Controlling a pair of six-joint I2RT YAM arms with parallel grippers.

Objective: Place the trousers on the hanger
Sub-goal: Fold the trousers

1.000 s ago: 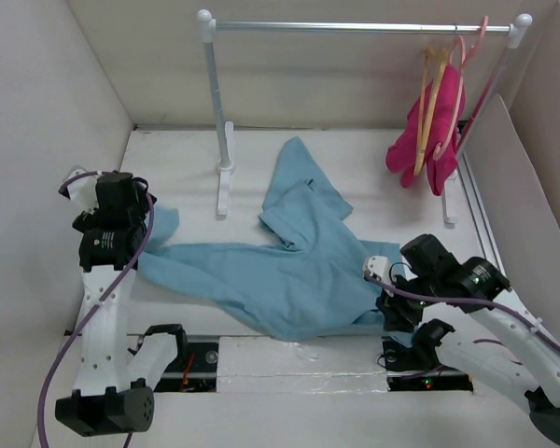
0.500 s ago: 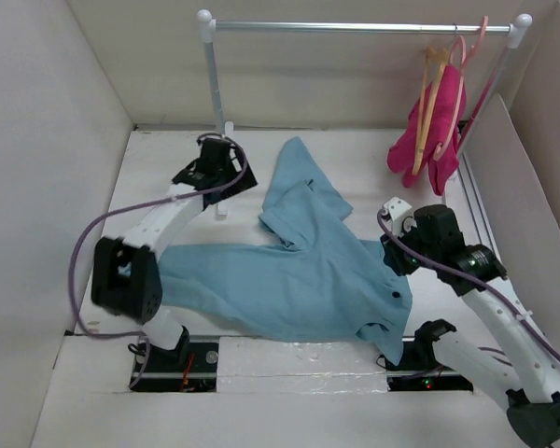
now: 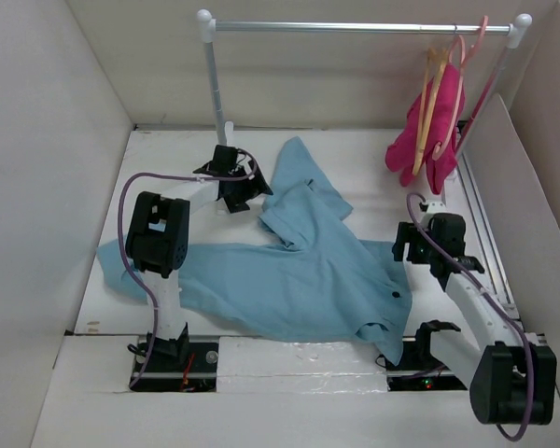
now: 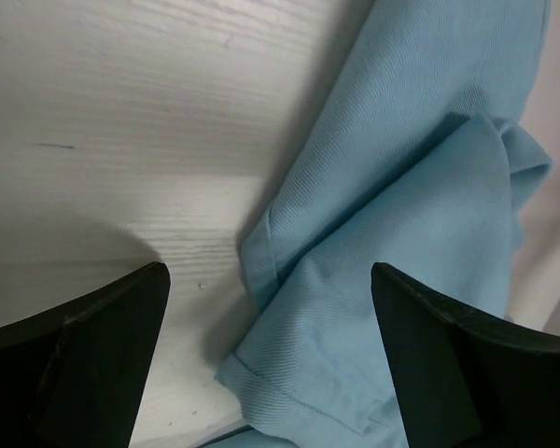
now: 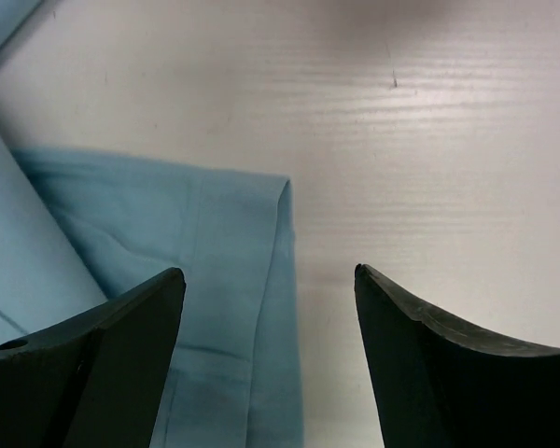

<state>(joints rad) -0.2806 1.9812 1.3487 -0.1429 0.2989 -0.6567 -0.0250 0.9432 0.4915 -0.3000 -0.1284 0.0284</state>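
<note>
White table (image 3: pixel 373 154) is covered at centre by trousers (image 3: pixel 299 271), laid flat but rumpled, one leg folded toward the back. Hanger (image 3: pixel 430 93) is hung on the rail (image 3: pixel 355 27) at far right, against a pink garment (image 3: pixel 406 154), well apart from the trousers. Left gripper (image 4: pixel 268 280) is held wide open and empty over the back leg's edge. Right gripper (image 5: pixel 269 280) is likewise spread wide, empty, over the right-hand hem.

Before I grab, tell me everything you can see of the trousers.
The trousers are light blue soft cloth, spread rumpled on the white table, not hung up. One leg runs toward the far middle, another toward the near left; folds overlap in the centre. The left gripper and right gripper, both open, hover at its edges, gripping nothing.
</note>
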